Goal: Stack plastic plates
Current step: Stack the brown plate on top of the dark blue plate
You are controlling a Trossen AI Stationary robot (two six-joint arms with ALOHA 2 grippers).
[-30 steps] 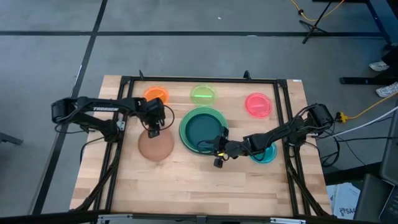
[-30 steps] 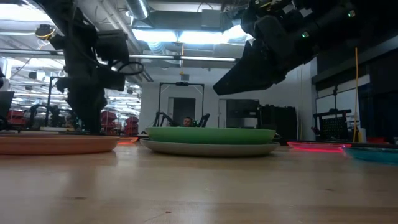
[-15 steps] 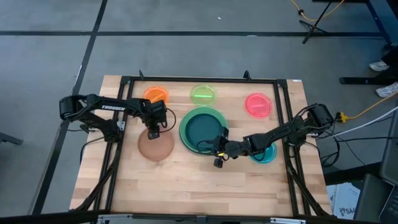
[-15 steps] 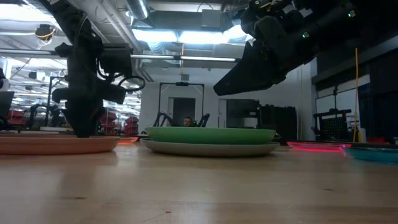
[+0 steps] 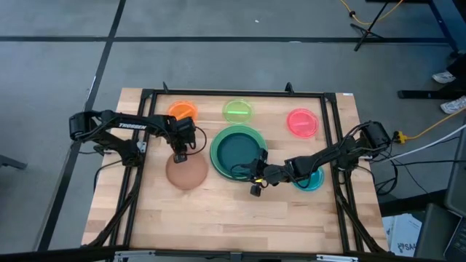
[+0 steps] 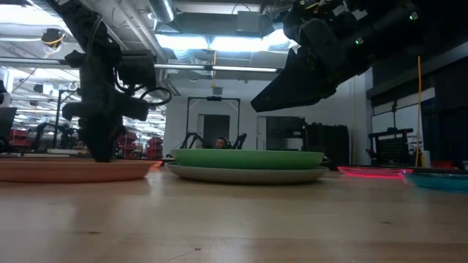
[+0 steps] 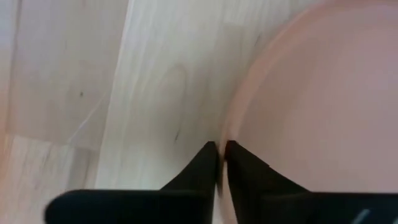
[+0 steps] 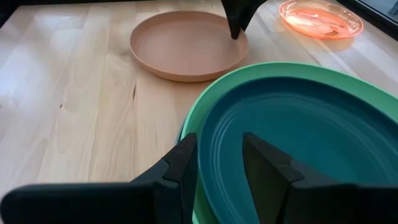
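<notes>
A brown plate lies flat on the wooden table, left of centre, and my left gripper is shut on its far rim. To its right is a stack: a dark teal plate in a light green plate on a grey plate. My right gripper hangs open above the stack's near right rim and touches nothing. A cyan plate lies under the right arm. My left gripper pinches the brown plate's far rim between its two fingers, one finger on the inner side and one on the outer. The fingers come from above and point down. The plate's base rests on the table.
Three small plates lie along the far edge: orange, lime and pink. A black frame runs round the table. Bare wood lies along the near edge.
My left gripper has come down onto the brown plate's far rim and shut on it. The plate has slid a little toward the stack.
</notes>
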